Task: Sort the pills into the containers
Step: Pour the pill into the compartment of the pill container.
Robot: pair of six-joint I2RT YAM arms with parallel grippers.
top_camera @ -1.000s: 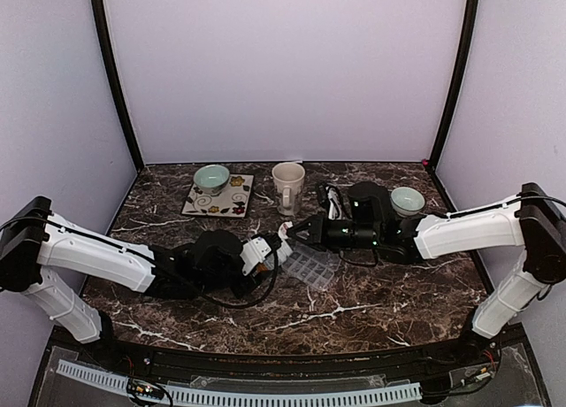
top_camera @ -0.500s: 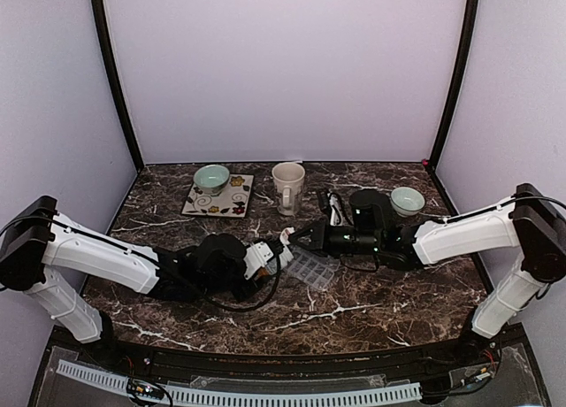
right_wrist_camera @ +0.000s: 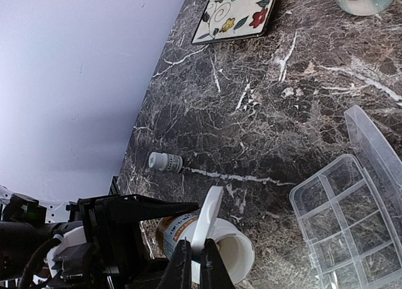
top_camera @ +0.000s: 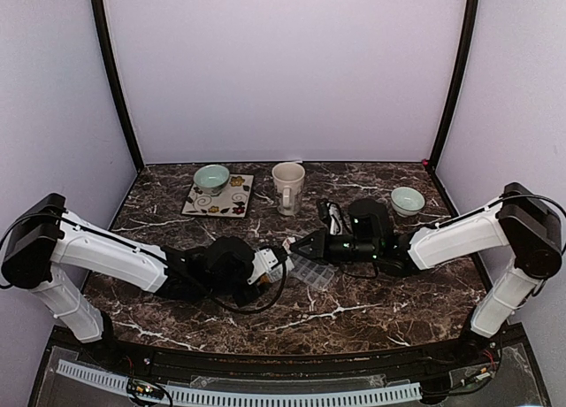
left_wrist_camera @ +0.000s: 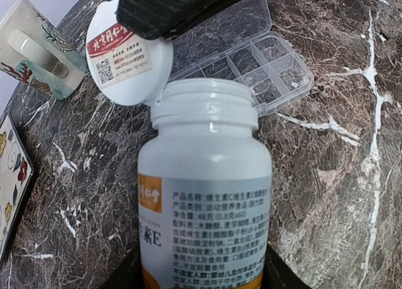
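Marble table [top_camera: 371, 311]: pill bottle [left_wrist_camera: 204, 176] clasped by the left gripper [top_camera: 276, 264] beside the containers [left_wrist_camera: 271, 66].
Its cap [left_wrist_camera: 129, 53], pinched by the near-shut right gripper [right_wrist_camera: 195, 265], should be hinged fully back.

We see a white pill bottle [left_wrist_camera: 204, 176] of smooth, glossy plastic with a printed label that looks like paper. Its flip cap [left_wrist_camera: 129, 63] is the same plastic, with a paper sticker inside. The pill organizer [left_wrist_camera: 270, 63] is clear, shiny plastic. The table [left_wrist_camera: 339, 176] looks like polished dark marble with white veins. The right gripper [right_wrist_camera: 195, 267] has matt black, finely ribbed fingers [left_wrist_camera: 182, 9]. The mug [top_camera: 287, 186] looks glazed.
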